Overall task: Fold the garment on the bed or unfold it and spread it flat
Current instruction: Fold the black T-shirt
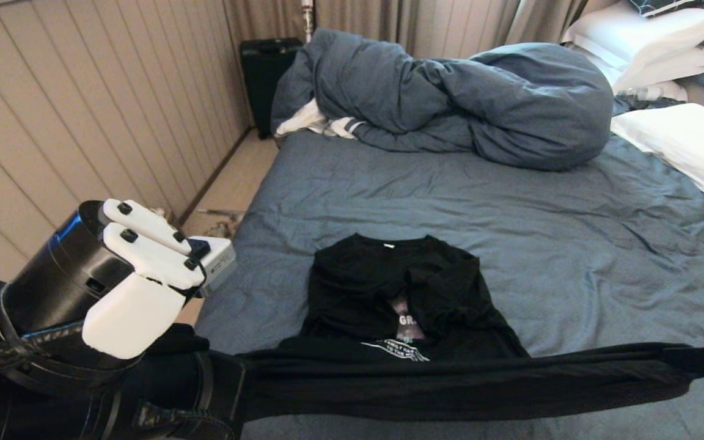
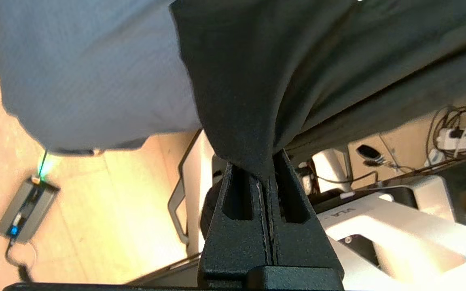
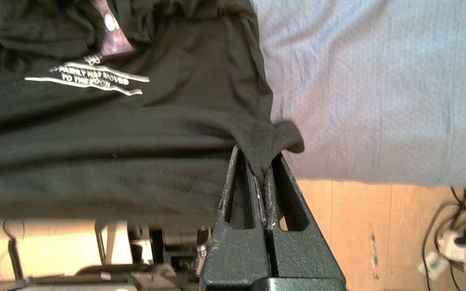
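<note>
My left gripper [image 2: 268, 178] showing black fingers, rough pebbled matt finish; right gripper [image 3: 264, 182] showing same grain. Garment [image 1: 401, 299] reading as soft matt black knit cloth, print looking flat white. Bed [image 1: 511, 208] sheet appearing as wrinkled blue-grey woven cloth, matt. Floor [image 3: 358, 226] looking like smooth, slightly glossy wood.

Head camera high at the foot of the bed [image 1: 511, 214], facing forward and down along it. Each wrist camera sits close behind its hand, left hand [image 2: 268, 171] and right hand [image 3: 263, 169], facing the bed edge and floor below. All three share the garment's [image 1: 388, 293] stretched hem.
</note>
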